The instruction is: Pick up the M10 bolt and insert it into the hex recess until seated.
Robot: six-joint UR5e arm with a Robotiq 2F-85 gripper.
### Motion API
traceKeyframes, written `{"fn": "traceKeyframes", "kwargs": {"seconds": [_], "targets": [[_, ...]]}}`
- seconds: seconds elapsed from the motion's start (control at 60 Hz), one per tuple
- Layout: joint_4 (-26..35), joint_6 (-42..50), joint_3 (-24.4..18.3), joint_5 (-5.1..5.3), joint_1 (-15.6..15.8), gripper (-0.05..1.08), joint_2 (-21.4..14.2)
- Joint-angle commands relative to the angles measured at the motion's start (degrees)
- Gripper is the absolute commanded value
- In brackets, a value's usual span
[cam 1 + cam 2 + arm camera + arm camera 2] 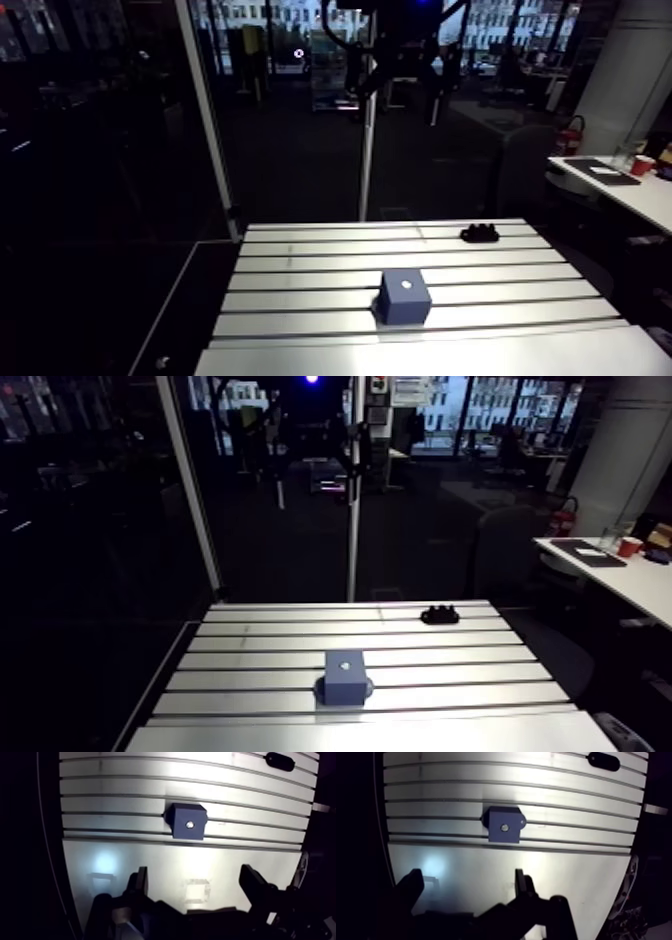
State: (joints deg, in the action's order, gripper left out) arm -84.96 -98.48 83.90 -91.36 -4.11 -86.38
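A dark blue block (404, 296) stands near the middle of the slotted table (300, 300). A small bright round spot (189, 824) marks the centre of its top face; I cannot tell whether it is a bolt head or a hole. In the wrist view my gripper (195, 872) hangs high over the table's smooth front strip, short of the block. Both dark fingers (141, 883) stand wide apart, open, with nothing between them. No loose bolt shows anywhere on the table.
A small black lumpy part (480, 233) lies near the table's far right corner, well beyond the block. The table's left edge (62, 852) drops into darkness. A thin vertical pole (367, 150) stands behind the far edge.
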Motion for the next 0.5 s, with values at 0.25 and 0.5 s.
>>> {"fn": "traceKeyframes", "kwargs": {"seconds": [0.25, 0.5], "targets": [[-0.2, 0.0, 0.3, 0.43, 0.3, 0.00, 0.3], [-0.3, 0.1, 0.5, 0.35, 0.4, 0.00, 0.6]]}}
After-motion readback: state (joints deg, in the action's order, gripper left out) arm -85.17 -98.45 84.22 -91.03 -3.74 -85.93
